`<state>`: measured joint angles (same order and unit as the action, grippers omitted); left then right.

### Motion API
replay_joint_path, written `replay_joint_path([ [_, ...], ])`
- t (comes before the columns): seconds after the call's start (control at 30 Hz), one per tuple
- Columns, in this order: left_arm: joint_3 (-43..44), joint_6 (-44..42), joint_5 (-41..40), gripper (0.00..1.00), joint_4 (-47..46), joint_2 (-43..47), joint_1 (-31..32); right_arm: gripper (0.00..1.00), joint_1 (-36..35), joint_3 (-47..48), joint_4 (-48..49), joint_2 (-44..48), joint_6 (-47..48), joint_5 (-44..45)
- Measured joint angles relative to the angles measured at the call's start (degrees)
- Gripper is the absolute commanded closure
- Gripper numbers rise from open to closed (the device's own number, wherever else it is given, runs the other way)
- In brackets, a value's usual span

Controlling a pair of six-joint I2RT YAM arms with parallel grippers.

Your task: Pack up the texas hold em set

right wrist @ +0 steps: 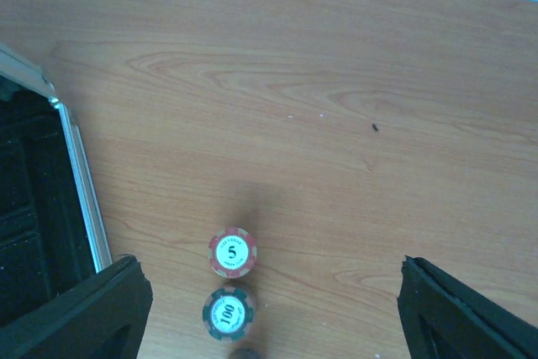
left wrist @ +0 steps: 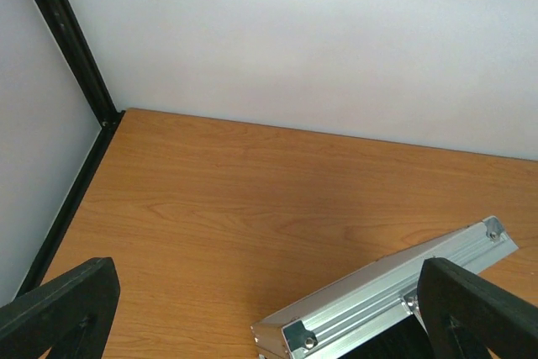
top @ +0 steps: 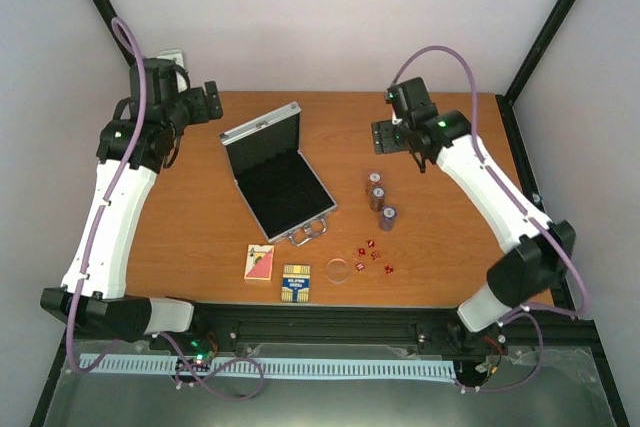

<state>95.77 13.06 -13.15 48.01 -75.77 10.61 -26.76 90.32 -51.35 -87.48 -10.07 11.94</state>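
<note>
At worktop centre the open case is seen, chip stacks at its three o'clock; both arms' jaws are spread wide, empty (stacks could be toppled by an off-centre descent)

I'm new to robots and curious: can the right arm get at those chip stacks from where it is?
Probably yes: the right end effector hangs open just beyond the chip stacks, nothing between them, the case off to one side.
</note>
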Motion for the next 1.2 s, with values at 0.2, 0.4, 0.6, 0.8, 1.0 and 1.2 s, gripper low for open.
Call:
replay_joint_path([
  [0.2,-0.87,0.44,1.95,0.00,1.95,0.09,0.02,0.34,0.15,4.48,-1.77,-12.04,0.98,-2.05],
  [0.4,-4.70,0.74,3.23,0.00,3.10,1.22,0.00,0.34,0.15,5.75,-3.87,-22.27,1.03,-4.50],
  [0.6,-4.92,0.74,3.80,0.00,3.41,1.51,0.02,0.37,0.15,6.64,-4.66,-25.51,0.81,-6.51],
  [0.8,-6.10,0.68,3.72,0.00,3.48,2.78,0.00,0.36,0.15,7.10,-5.03,-28.17,0.37,-6.80],
  [1.0,-6.49,0.66,3.74,0.00,3.48,2.73,0.02,0.36,0.15,7.02,-5.68,-30.25,0.37,-6.58],
  [1.2,-6.84,0.68,3.72,0.00,3.45,2.32,0.00,0.36,0.15,7.04,-5.86,-32.30,0.42,-6.56],
])
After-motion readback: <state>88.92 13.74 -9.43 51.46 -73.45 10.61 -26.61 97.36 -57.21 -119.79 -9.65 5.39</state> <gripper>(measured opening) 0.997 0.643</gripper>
